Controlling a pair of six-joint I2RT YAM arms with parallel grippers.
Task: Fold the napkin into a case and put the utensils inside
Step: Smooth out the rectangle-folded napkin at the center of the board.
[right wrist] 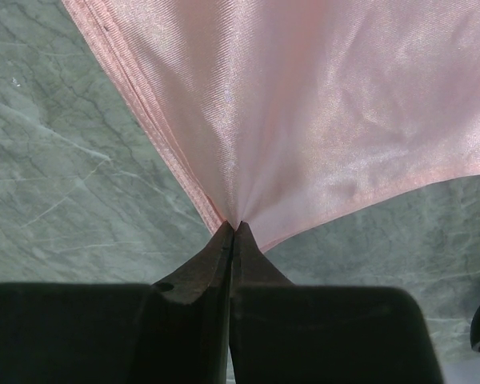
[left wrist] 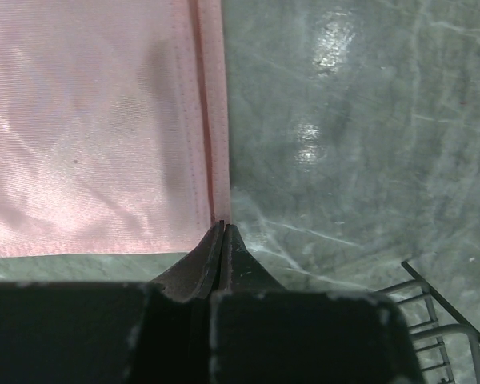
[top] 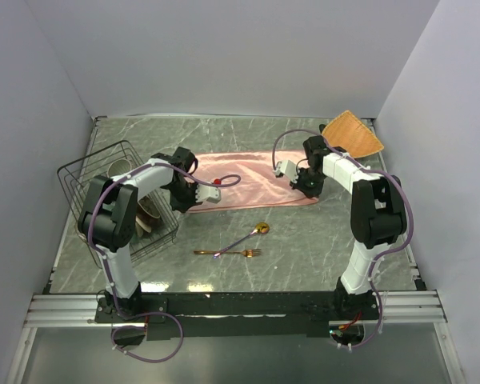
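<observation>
The salmon-pink napkin [top: 248, 180] lies flat across the middle of the table as a wide layered band. My left gripper [top: 182, 202] is at its near left corner. In the left wrist view, this gripper [left wrist: 222, 226] is shut on the hemmed edge of the napkin [left wrist: 88, 136]. My right gripper [top: 308, 190] is at the near right corner. The right wrist view shows it [right wrist: 235, 226] shut on the napkin [right wrist: 328, 104], and the cloth puckers into the tips. The utensils lie crossed on the table in front of the cloth, a gold spoon [top: 256, 233] and a gold fork [top: 234, 253].
A black wire rack [top: 116, 188] with crockery stands at the left, close to my left arm, and its corner [left wrist: 440, 320] shows in the left wrist view. An orange-tan woven mat [top: 352, 134] lies at the back right. White walls close in the table.
</observation>
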